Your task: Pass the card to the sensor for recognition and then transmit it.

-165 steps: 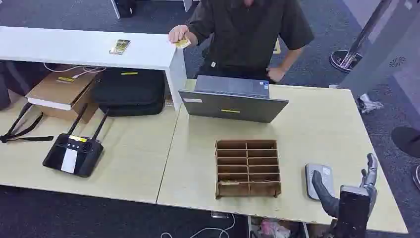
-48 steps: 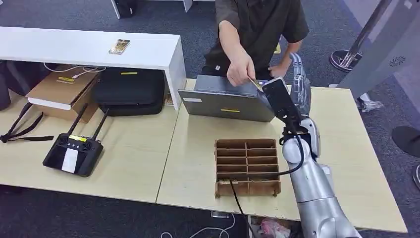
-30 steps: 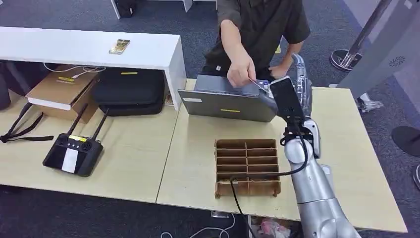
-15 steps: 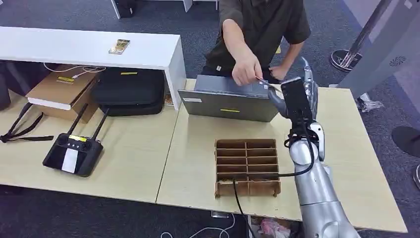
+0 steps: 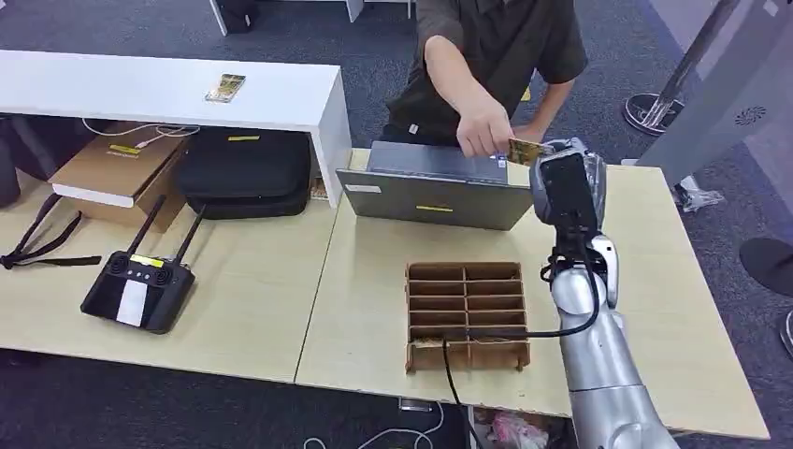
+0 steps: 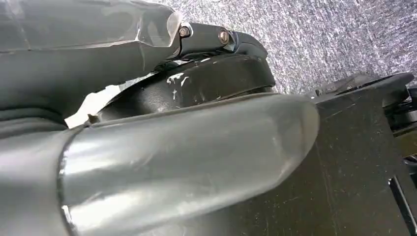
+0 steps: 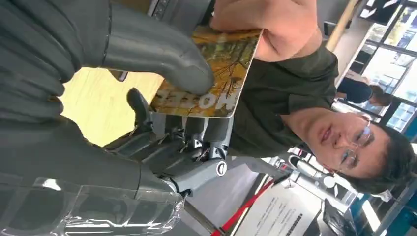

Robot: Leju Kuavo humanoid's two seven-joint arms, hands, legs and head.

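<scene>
A person's hand (image 5: 484,131) holds out a yellow picture card (image 5: 528,150) over the back of the table. My right hand (image 5: 566,182) is raised up to it. In the right wrist view my thumb (image 7: 157,49) presses on the card (image 7: 216,73) with my dark fingers (image 7: 172,132) curled beneath it, while the person's hand (image 7: 275,24) still grips the far edge. My left hand (image 6: 187,147) hangs by my body with its thumb apart from the fingers and nothing in it. The card reader is hidden behind my right forearm.
A half-open grey laptop (image 5: 435,192) stands just under the card. A brown slotted wooden organiser (image 5: 468,313) sits near the table's front edge beside my arm. Further left are a black remote controller (image 5: 138,290), a black bag (image 5: 243,173), a cardboard box (image 5: 117,168) and a white shelf (image 5: 168,89).
My right hand has risen from the table's front edge to the person's hand. Over the last second it shifted right, and its fingers closed on the offered card.
</scene>
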